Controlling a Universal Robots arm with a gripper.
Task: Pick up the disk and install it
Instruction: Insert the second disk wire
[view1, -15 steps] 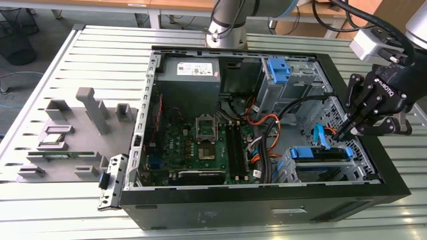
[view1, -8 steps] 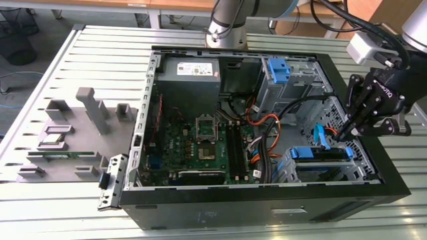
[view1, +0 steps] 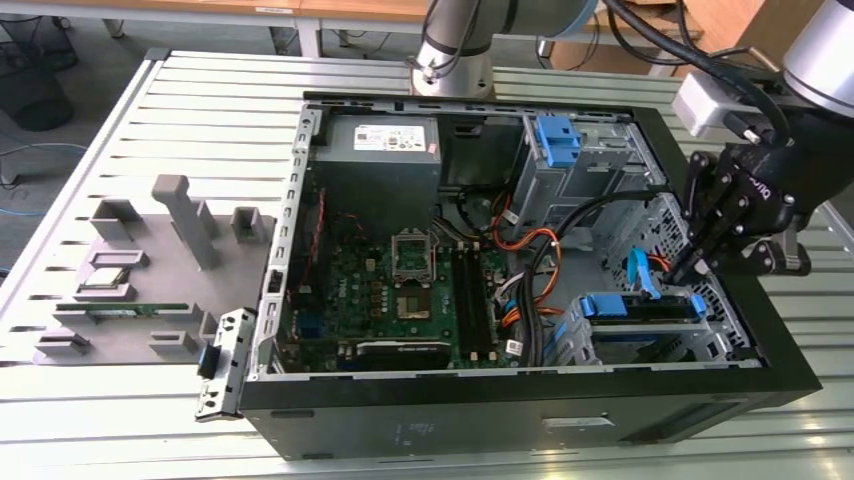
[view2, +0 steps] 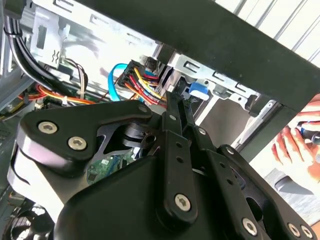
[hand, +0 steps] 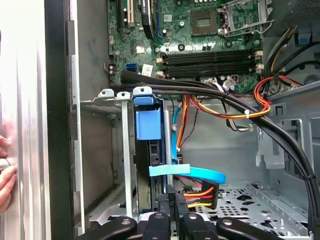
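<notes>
Hand (view1: 690, 268) clenched with fingers together, holding nothing, tips beside the disk (view1: 641, 308) seated in the drive cage (view1: 577, 335) of the computer case (view1: 534, 420).

Matt black metal fingers (view2: 176, 112), a glossy blue plastic rail (hand: 149, 125) and a bare perforated steel chassis floor (hand: 250, 197).

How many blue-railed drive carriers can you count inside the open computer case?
2: one bare blue bracket in the upper bay by the power supply; the disk in the lower bay beneath the gripper. Others may be hidden.
</notes>
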